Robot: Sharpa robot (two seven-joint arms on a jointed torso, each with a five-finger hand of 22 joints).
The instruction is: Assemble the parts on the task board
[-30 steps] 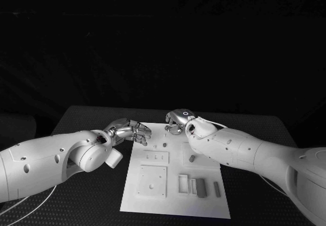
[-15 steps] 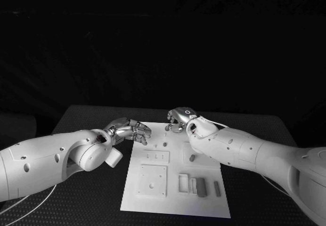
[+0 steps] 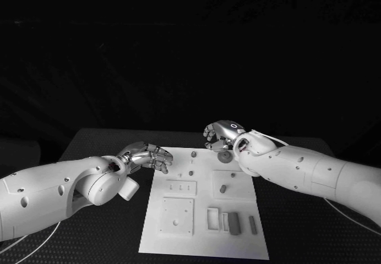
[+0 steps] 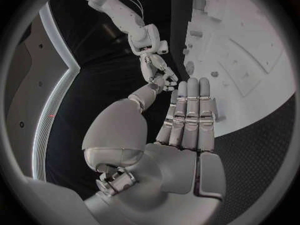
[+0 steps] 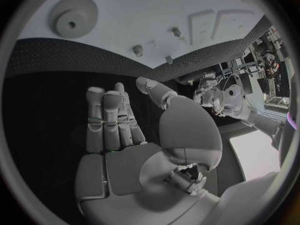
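The white task board [image 3: 202, 245] lies in the middle of the black table. A round grey part [image 3: 226, 157] lies near the board's far edge, seen as a disc with a centre hole [image 5: 74, 16] in the right wrist view. My right hand [image 3: 221, 135] hovers just beyond that part, with its fingers [image 5: 106, 125] partly curled and its palm empty. At the board's far left corner is my left hand [image 3: 147, 157], with partly curled fingers [image 4: 187, 115] that hold nothing. Small pegs [image 5: 177, 31] stand on the board.
A dark grey block [image 3: 235, 223], a thin bar [image 3: 253, 224] and a rectangular frame [image 3: 213, 217] lie on the board's near right part. An oval part [image 3: 223, 188] and a small peg [image 3: 193, 154] are farther up. Black table surrounds the board.
My right hand has risen and moved to the right, away from the board's far edge, uncovering the round grey part. The left hand has shifted slightly.
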